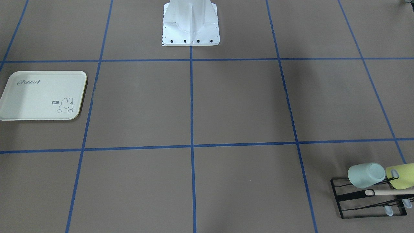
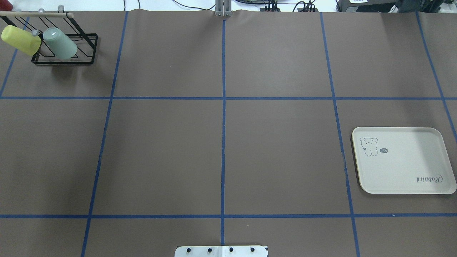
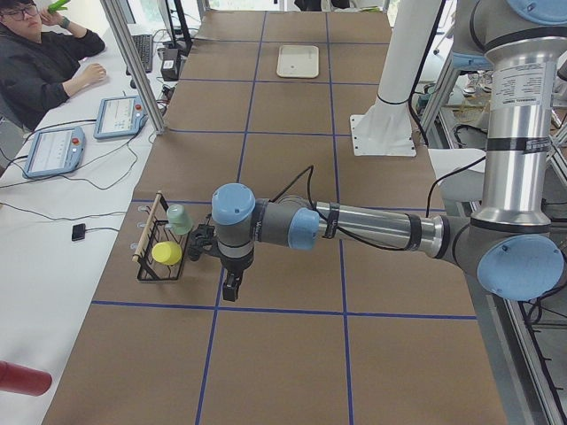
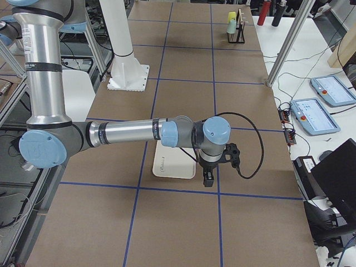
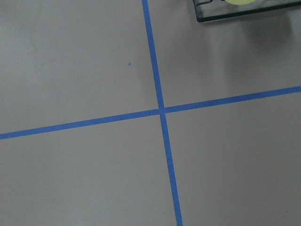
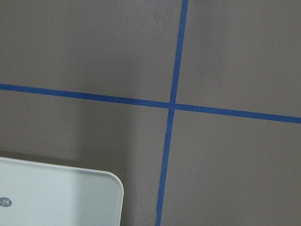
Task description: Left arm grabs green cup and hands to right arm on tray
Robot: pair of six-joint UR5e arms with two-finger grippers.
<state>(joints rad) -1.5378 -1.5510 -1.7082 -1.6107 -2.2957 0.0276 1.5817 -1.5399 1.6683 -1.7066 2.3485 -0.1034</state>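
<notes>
The green cup (image 1: 365, 174) hangs tilted on a black wire rack (image 1: 355, 207) at the table's far left corner, also in the overhead view (image 2: 60, 43) and the left side view (image 3: 179, 218). The cream Rabbit tray (image 2: 403, 160) lies flat on the right side, but on the left in the front view (image 1: 42, 95). My left gripper (image 3: 230, 290) hangs above the table just beside the rack, apart from the cup. My right gripper (image 4: 207, 181) hangs by the tray's (image 4: 172, 167) outer edge. Both show only in side views, so I cannot tell whether they are open or shut.
A yellow-green cup (image 1: 401, 176) hangs on the rack next to the green one, under a wooden rod (image 1: 388, 192). The white robot base (image 1: 190, 26) stands at the table's near middle edge. An operator (image 3: 35, 53) and control tablets (image 3: 124, 115) are beyond the far edge.
</notes>
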